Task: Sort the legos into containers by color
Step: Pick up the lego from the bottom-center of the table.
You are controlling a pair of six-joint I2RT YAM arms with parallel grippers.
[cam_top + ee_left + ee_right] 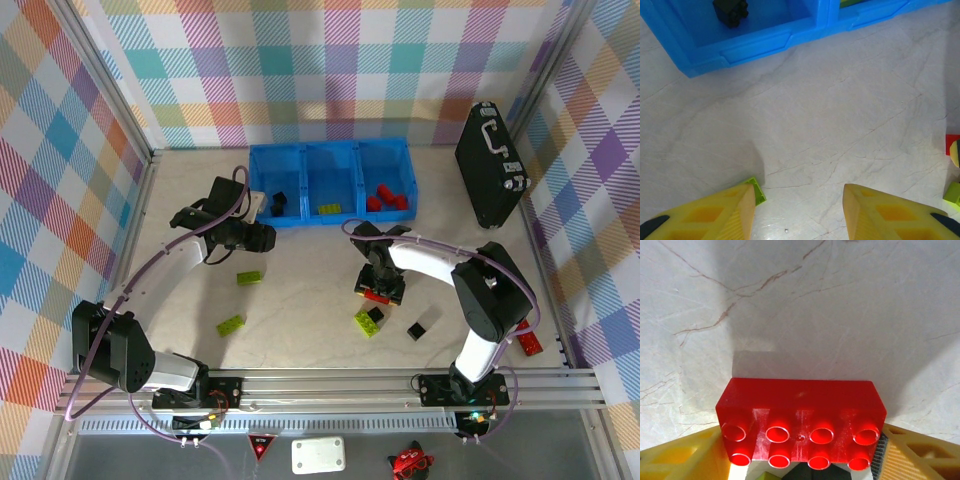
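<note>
On the marbled table [300,300] our right gripper [380,285] brackets a red brick [800,422], clamped or not we cannot tell, presumably for the red compartment [385,162]; our left gripper [799,200] gapes empty.

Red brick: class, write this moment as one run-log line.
right gripper: straddles red brick | left gripper: open, empty, near blue bin

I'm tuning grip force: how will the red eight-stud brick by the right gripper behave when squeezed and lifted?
The red brick looks like rigid moulded plastic, so it should not flex. Its glossy side faces may slip against the yellow fingers. Boxy and flat on the table, it is unlikely to roll.
</note>
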